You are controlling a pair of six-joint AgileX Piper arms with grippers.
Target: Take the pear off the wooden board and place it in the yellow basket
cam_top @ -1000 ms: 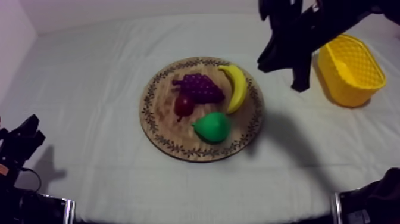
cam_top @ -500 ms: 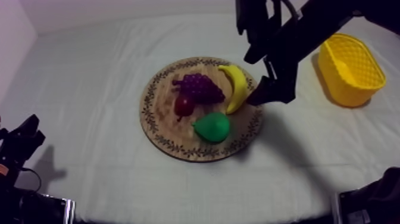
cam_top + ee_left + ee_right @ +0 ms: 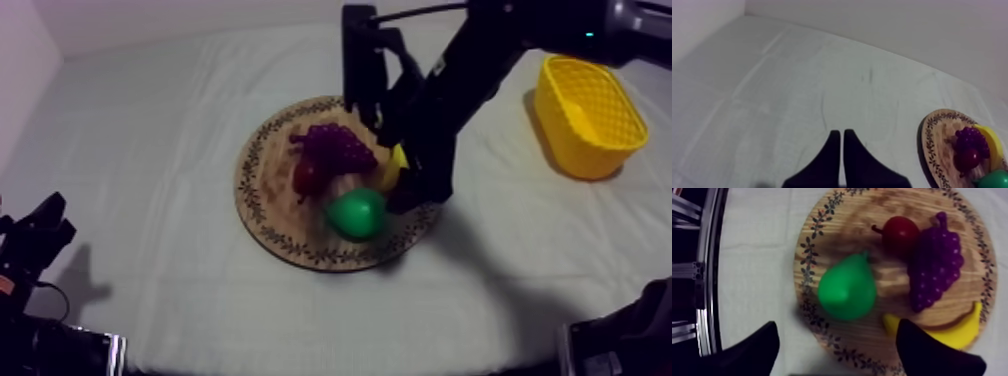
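Top view is showing my right tool (image 3: pixel 418 192) hanging over the wooden board (image 3: pixel 268 195), at the rim side facing the yellow basket (image 3: pixel 585 110). Its arm is covering most of the banana (image 3: pixel 393 168). The pear (image 3: pixel 355 213) is lying on the board just beside the tool, on the side away from the basket.

Right wrist view is looking straight down, and the right tool (image 3: pixel 844 353) is standing open, with its two black fingers (image 3: pixel 757 348) spread wide. The pear (image 3: pixel 847 290) is sitting ahead of the gap between them, not yet between them and touched by neither. One finger is hanging over bare cloth outside the board's rim (image 3: pixel 803 253); the other is hanging over the banana (image 3: pixel 952 330). Beyond the pear from the tool, the small red fruit (image 3: pixel 901 230) and the grapes (image 3: pixel 934 263) are crowding close, with little bare wood between them and the pear. On the cloth side, a narrow strip of tabletop (image 3: pixel 757 263) is running to its edge.

I am seeing open tabletop (image 3: pixel 500 230) between the board and the basket.

My left tool (image 3: pixel 839 150) is resting closed, fingers together as a wedge, over bare cloth well apart from the board (image 3: pixel 934 145).
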